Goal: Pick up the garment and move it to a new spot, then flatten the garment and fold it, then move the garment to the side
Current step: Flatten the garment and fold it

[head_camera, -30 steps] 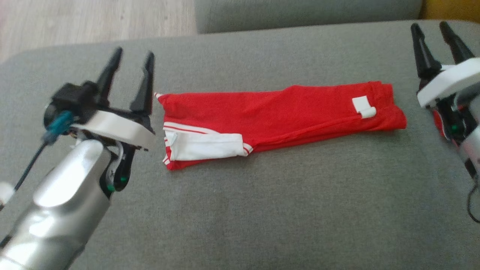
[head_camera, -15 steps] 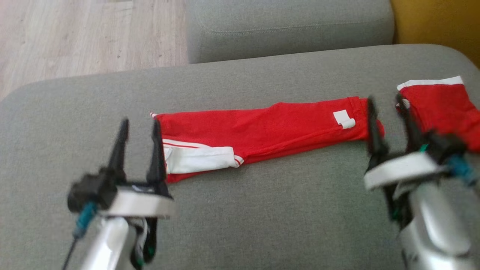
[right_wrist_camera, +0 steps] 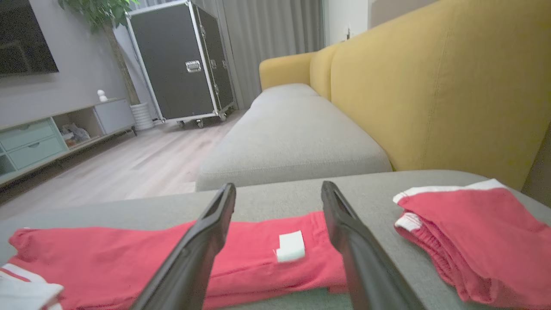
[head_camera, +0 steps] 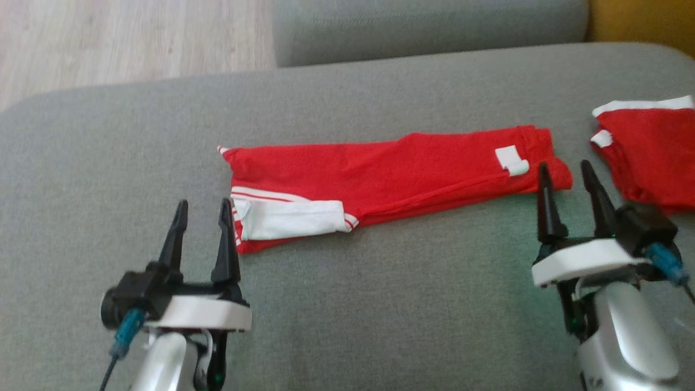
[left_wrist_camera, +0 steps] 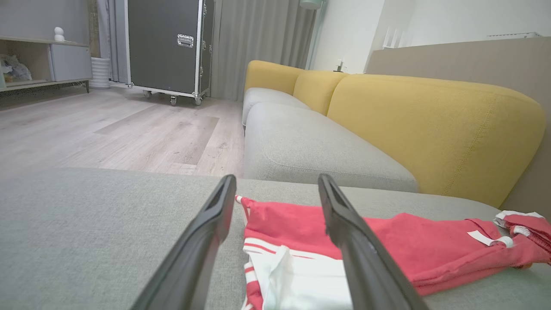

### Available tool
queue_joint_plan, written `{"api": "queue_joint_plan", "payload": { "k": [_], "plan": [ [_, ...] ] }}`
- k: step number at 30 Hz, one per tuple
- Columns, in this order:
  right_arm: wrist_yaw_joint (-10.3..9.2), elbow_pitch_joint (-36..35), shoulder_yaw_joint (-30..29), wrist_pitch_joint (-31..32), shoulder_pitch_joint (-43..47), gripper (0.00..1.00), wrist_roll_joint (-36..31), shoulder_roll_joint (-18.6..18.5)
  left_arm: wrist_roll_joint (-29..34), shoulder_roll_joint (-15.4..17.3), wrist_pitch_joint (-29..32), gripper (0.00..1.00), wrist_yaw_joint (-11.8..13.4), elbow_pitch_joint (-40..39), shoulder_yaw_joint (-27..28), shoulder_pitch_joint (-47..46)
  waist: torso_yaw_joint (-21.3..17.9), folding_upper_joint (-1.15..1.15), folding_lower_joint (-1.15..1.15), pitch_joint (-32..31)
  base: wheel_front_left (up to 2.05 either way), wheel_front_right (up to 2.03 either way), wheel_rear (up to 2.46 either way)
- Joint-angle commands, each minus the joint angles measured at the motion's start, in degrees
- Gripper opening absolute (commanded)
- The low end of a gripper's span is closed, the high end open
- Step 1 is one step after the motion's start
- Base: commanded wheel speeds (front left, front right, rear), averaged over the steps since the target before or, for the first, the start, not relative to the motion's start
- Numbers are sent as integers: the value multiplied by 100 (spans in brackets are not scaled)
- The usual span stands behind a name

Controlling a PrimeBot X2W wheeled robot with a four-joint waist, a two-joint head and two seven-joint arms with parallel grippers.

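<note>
Wide and empty, my left gripper [head_camera: 203, 203] sits at the white-striped end of the long red folded garment [head_camera: 391, 168] on the grey fabric cushion [head_camera: 380, 304]. My right gripper [head_camera: 564, 164], equally wide, sits at its labelled end and might snag the smaller red-and-white cloth heap [head_camera: 651, 157] just beyond.

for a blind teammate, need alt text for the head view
A long red garment with white trim lies flat on a grey sofa cushion. Both open, the left gripper and right gripper sit near its ends; a second red garment lies far right.
</note>
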Motion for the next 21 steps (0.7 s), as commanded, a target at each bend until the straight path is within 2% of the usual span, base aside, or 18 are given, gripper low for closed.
{"api": "queue_joint_plan", "payload": {
  "k": [1,8,15,21],
  "plan": [
    [11,39,-11,34,-447,100,-113,39,84,1,-30,100,-50,-152,243,-383,67,0,0,174,0,0,0],
    [11,1450,-954,614,-1469,100,-125,8,185,-94,-30,100,-286,-184,273,-738,343,0,0,686,0,0,0],
    [11,2708,-1613,691,-2127,100,-553,-238,170,-115,-30,100,-371,-165,132,-898,570,0,0,966,0,0,0],
    [11,3457,-1991,621,-2418,100,-913,-227,117,-117,-30,100,-353,-169,66,-973,629,0,0,1061,0,0,0]
  ]
}}
